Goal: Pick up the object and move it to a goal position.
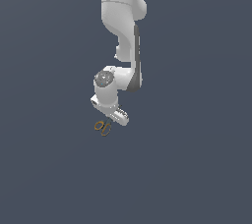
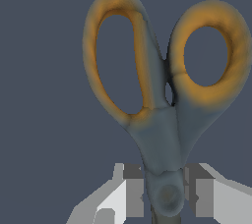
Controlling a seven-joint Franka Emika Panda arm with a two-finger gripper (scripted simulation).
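Observation:
The scissors [image 2: 165, 134] fill the wrist view: two orange-yellow loop handles and a grey-blue body narrowing to the pivot, with the blades hidden beyond the frame's edge. My gripper [image 2: 165, 197] straddles the pivot, and its two grey fingers [image 2: 134, 193] press against either side of it. In the exterior view the scissors [image 1: 102, 127] are tiny, with the handles sticking out toward the exterior view's left just under the gripper [image 1: 109, 123]. I cannot tell whether the scissors rest on the surface or hang above it.
The white arm [image 1: 123, 31] comes down from the top centre of the exterior view. A plain dark grey-blue surface [image 1: 197, 169] lies all around, and no goal marker shows.

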